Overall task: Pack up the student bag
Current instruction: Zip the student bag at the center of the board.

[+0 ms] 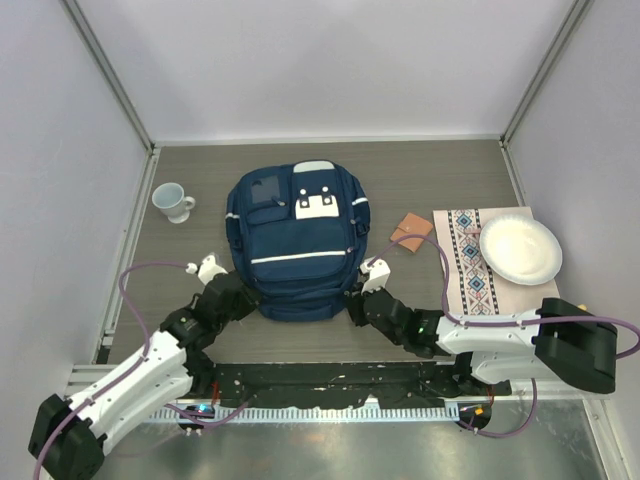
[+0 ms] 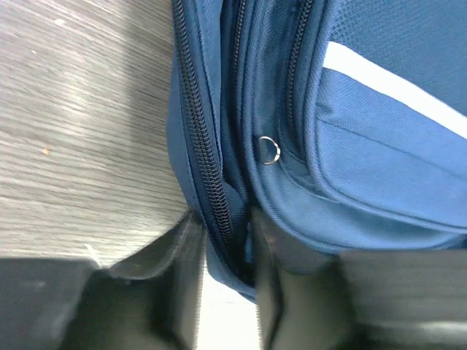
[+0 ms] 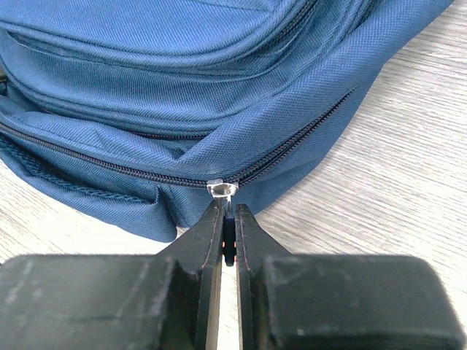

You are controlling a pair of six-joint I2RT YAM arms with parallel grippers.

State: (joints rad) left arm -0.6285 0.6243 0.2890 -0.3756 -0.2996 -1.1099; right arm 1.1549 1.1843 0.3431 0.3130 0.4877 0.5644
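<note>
The student bag (image 1: 295, 240), a navy backpack with white stripes and a white patch, lies flat mid-table. My left gripper (image 1: 243, 296) is at its near left corner, partly open around the bag's zippered fabric edge (image 2: 219, 233); a small metal ring (image 2: 269, 149) shows on the bag beside it. My right gripper (image 1: 353, 303) is at the near right corner, shut on the zipper pull (image 3: 228, 219); the silver slider (image 3: 220, 189) sits at the fingertips on the closed zipper line.
A white cup (image 1: 174, 201) stands at the left back. A small brown wallet (image 1: 411, 231) lies right of the bag. A patterned cloth (image 1: 470, 262) carries a white plate (image 1: 520, 249) at the right. Walls enclose the table.
</note>
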